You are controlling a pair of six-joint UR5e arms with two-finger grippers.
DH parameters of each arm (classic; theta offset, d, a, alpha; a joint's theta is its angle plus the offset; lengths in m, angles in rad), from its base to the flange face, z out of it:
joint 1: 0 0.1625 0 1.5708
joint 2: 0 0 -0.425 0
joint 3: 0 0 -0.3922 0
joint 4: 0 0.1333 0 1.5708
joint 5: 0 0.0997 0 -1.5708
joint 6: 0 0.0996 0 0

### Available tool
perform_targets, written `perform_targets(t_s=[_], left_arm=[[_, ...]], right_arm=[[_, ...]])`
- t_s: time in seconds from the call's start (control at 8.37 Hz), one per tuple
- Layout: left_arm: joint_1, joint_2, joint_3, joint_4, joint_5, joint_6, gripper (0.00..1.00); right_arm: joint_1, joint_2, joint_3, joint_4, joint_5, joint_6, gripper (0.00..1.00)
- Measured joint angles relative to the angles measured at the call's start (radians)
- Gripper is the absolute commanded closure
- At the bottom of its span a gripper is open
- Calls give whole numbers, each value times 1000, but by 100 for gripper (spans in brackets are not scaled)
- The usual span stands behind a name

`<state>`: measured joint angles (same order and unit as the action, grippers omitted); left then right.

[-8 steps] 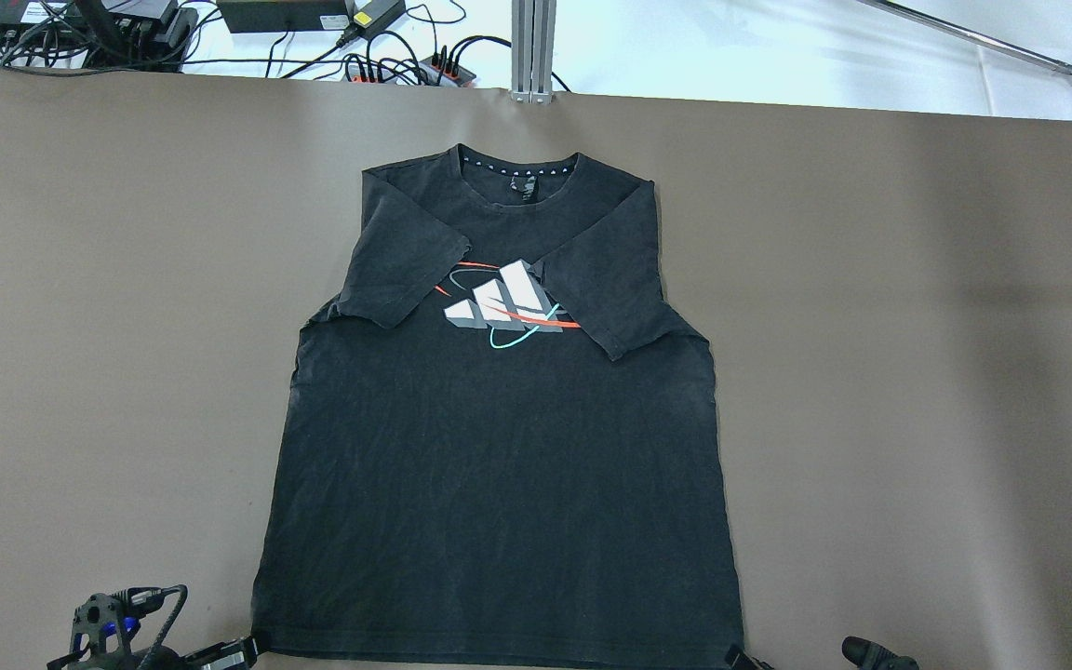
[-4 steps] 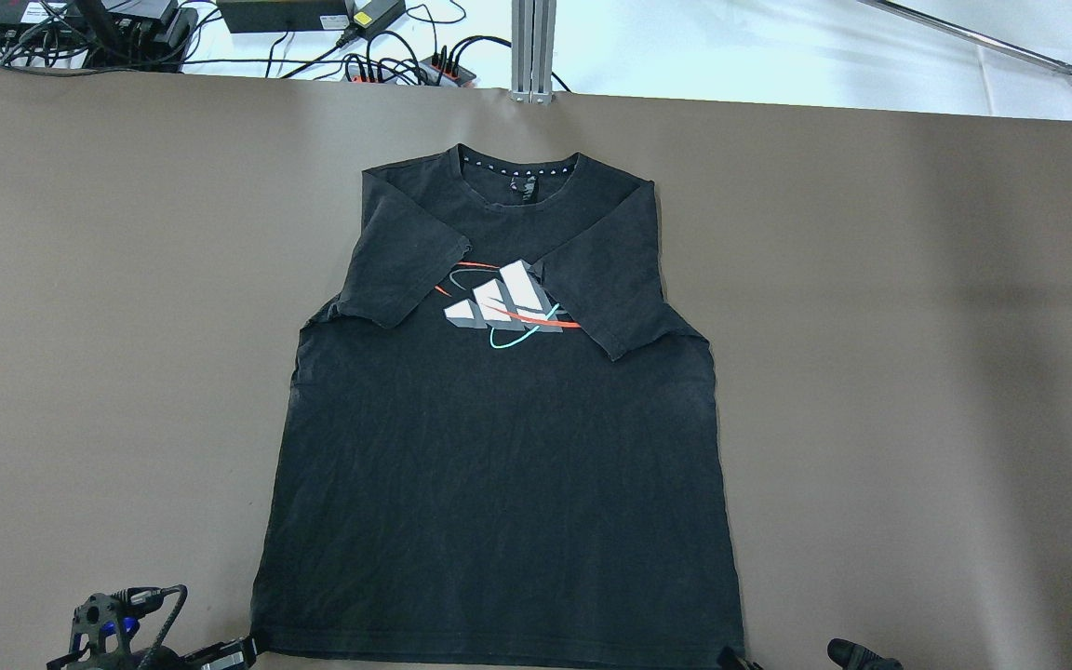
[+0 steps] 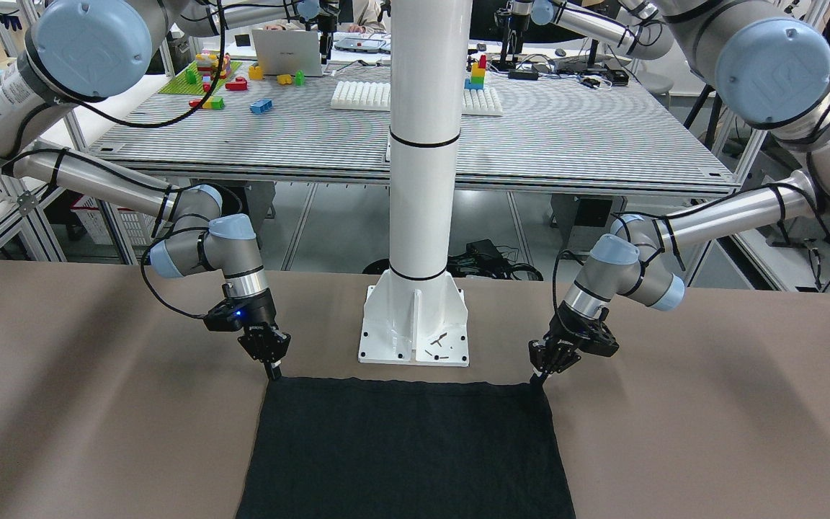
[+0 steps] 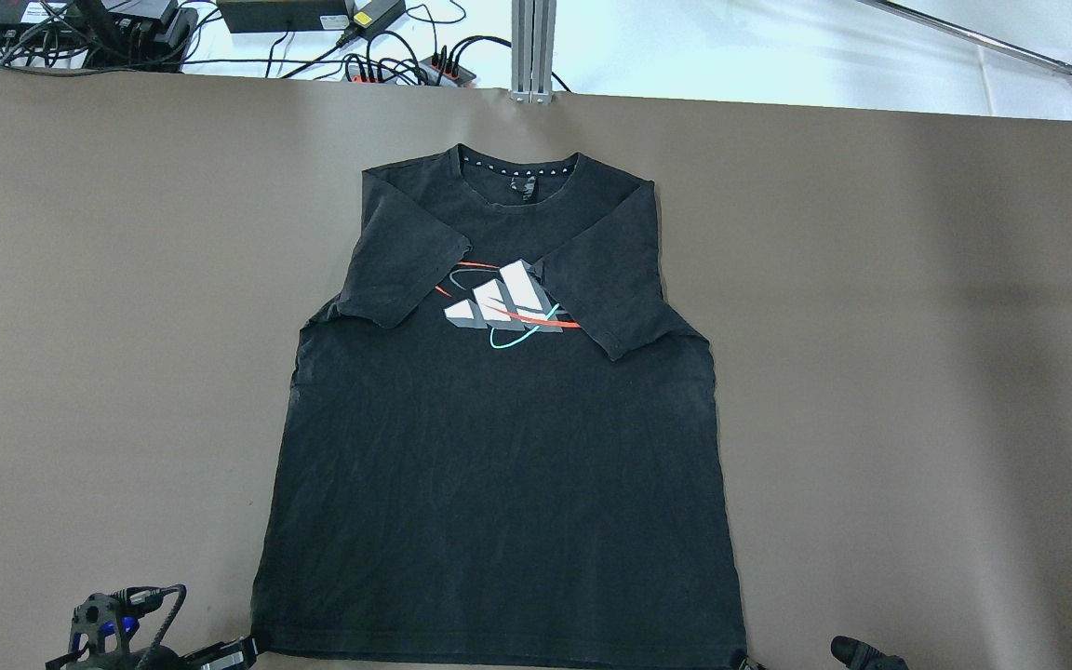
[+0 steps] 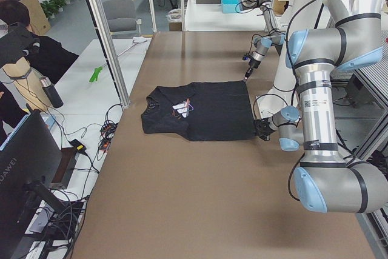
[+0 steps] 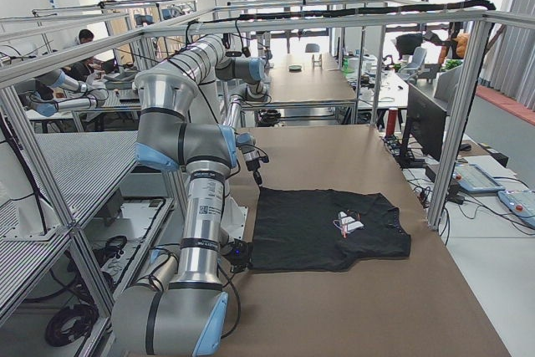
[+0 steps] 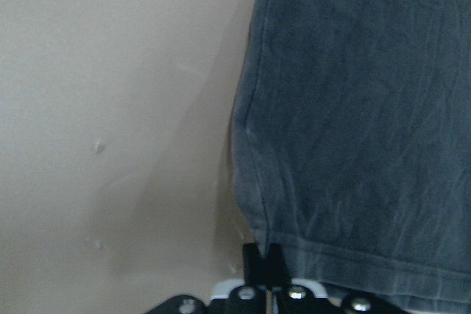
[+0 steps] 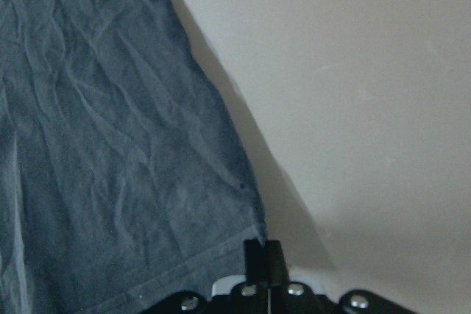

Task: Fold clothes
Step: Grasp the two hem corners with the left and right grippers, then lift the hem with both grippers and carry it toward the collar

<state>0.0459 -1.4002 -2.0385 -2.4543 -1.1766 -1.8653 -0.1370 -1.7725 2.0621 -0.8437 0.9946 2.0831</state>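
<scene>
Garment [image 4: 499, 484] corners (hem) in both grippers [image 3: 539, 375] [image 3: 271, 371]

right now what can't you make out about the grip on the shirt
Whether left gripper or right gripper pinches the t-shirt hem: wrist views, closed fingers cover each corner.
Both grippers, overhead view: cut off by bottom edge.
Neck label text, overhead view: too small.
</scene>
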Motion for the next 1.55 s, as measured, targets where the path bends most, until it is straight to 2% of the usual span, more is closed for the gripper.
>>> perform_targets(t_s=[0.24, 0.48, 0.72, 0.96, 1.19, 1.43, 1.55], left_arm=[[-5, 7, -41, 1, -3, 3, 100], [-46, 11, -107, 4, -24, 29, 100], [-161, 10, -156, 25, -138, 84, 100], [-349, -40, -196, 174, -330, 179, 100], [-543, -172, -210, 382, -505, 305, 100], [-674, -312, -214, 572, -632, 441, 100], [-721, -352, -218, 642, -727, 489, 100]], right_arm=[[5, -3, 34, -6, 1, -6, 100], [25, -3, 137, -108, 3, -65, 100], [71, 5, 271, -214, 8, -211, 100], [163, 32, 345, -242, 52, -421, 100], [343, 85, 359, -297, 222, -594, 100], [548, 197, 356, -458, 448, -705, 100], [594, 235, 357, -518, 517, -726, 100]])
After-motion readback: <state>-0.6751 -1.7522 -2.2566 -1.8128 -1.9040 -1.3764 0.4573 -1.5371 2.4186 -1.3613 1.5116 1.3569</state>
